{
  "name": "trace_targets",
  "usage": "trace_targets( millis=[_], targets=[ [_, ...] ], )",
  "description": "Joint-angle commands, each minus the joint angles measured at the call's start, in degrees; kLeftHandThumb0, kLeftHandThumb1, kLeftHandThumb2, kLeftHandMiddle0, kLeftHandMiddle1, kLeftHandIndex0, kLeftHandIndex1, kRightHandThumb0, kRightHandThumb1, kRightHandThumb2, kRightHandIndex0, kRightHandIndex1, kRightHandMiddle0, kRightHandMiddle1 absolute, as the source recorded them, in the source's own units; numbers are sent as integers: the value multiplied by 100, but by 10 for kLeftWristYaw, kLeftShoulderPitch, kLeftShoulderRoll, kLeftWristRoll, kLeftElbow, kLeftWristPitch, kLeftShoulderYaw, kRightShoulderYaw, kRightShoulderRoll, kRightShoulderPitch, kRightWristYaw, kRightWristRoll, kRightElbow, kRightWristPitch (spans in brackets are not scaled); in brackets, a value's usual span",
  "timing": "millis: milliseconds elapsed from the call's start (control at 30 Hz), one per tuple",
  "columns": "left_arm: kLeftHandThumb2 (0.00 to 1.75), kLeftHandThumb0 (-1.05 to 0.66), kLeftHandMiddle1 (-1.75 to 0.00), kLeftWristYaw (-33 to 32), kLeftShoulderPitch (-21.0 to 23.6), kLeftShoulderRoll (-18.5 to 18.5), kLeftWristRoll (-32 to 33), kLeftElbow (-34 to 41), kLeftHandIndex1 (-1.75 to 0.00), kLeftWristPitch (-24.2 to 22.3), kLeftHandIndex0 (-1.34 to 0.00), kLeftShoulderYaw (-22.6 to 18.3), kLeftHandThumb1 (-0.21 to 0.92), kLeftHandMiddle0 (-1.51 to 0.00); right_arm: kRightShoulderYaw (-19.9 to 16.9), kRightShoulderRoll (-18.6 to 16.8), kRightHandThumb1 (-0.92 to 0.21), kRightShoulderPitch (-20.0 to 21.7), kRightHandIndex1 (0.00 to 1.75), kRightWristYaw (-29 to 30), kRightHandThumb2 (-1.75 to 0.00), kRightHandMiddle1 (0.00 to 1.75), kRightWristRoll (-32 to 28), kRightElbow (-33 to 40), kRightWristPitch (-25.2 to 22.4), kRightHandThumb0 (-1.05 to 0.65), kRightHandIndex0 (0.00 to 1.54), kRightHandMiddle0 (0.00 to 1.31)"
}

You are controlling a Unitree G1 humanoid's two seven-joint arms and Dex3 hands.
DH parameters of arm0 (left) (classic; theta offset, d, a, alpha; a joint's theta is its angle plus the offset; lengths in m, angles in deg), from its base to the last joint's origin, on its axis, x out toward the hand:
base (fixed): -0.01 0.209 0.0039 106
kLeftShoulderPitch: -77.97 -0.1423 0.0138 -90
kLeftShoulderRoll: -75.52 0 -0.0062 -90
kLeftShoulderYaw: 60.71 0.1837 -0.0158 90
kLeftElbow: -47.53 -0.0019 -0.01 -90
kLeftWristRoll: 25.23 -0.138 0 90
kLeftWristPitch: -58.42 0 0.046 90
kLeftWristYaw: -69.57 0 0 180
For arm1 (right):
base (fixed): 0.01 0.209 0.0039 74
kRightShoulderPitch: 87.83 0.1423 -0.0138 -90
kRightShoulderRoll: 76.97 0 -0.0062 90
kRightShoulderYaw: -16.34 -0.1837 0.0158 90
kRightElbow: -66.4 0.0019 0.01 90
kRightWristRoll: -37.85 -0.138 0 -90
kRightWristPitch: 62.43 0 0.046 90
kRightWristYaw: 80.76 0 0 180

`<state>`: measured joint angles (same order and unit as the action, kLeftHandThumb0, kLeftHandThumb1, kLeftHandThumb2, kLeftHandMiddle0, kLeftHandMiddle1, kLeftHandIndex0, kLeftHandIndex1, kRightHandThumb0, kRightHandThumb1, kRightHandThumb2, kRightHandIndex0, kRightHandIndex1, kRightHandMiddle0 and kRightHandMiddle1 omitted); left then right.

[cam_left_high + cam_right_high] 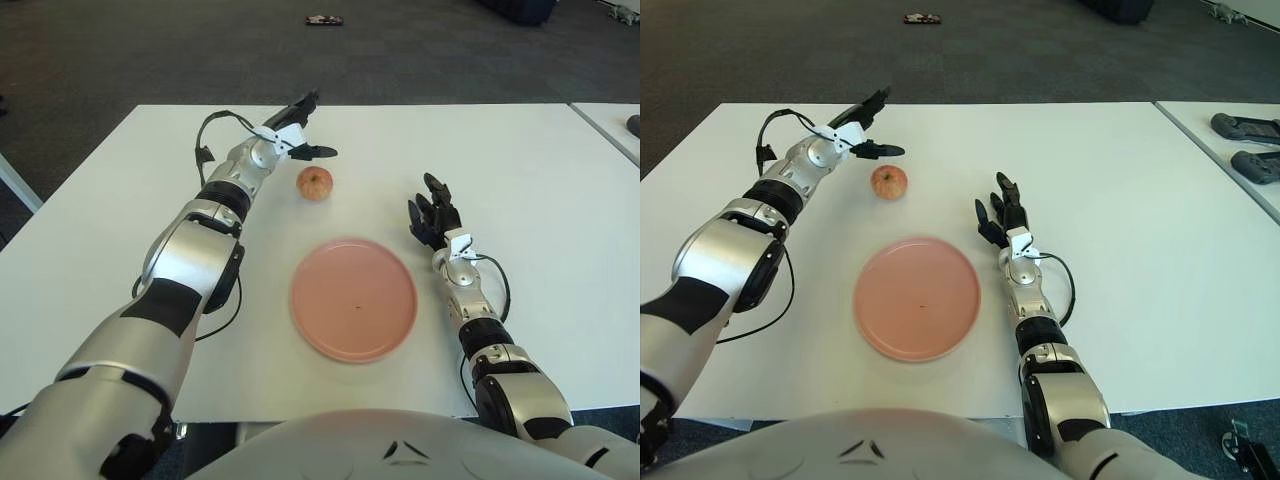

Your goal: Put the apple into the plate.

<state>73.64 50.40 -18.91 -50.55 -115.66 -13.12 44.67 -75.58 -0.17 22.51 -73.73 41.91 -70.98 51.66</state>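
apple (315, 183) | reddish-yellow, round, upright | left hand (296, 130) spread just behind

There was one apple (315, 182) and one pink plate (354, 298) on the one white table (540, 160). Two robot hands showed: the left hand (300, 130) and the right hand (432, 216).

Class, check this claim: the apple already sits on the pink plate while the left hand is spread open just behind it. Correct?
Not quite. The apple is not on the pink plate; it lies on the white table, beyond the plate's far rim and apart from it, as the left eye view shows. The rest stands: the left hand is spread open just behind the apple, holding nothing.
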Motion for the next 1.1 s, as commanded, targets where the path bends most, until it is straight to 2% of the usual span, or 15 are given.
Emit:
trace_targets(
  millis=[0, 200, 567, 733, 1067],
  targets=[
    [10, -105, 0, 11, 17, -8, -7, -7, 0, -17, 0, 9, 87, 0, 3, -6, -92, -26, 1, 4, -56, 33, 5, -34, -33, -62, 21, 0],
    [10, -105, 0, 2, 9, -29, -13, -15, 0, -34, 0, 22, 88, 0, 6, -6, -92, -27, 2, 6, -57, 34, 6, -33, -34, -62, 21, 0],
    [10, -105, 0, -15, -8, -37, -38, -30, 0, -60, 0, 51, 91, 0, 8, -4, -92, -29, 2, 12, -58, 36, 8, -31, -32, -62, 22, 0],
    [15, -105, 0, -16, -12, -35, -58, -39, 0, -83, 0, 71, 92, 0, 10, -4, -92, -33, 2, 17, -55, 36, 9, -25, -34, -62, 22, 0],
    [26, -105, 0, -22, -23, -40, -73, -45, 0, -110, 0, 84, 92, 0, 8, -4, -92, -35, 1, 15, -53, 36, 7, -24, -31, -60, 22, 0]
  ],
)
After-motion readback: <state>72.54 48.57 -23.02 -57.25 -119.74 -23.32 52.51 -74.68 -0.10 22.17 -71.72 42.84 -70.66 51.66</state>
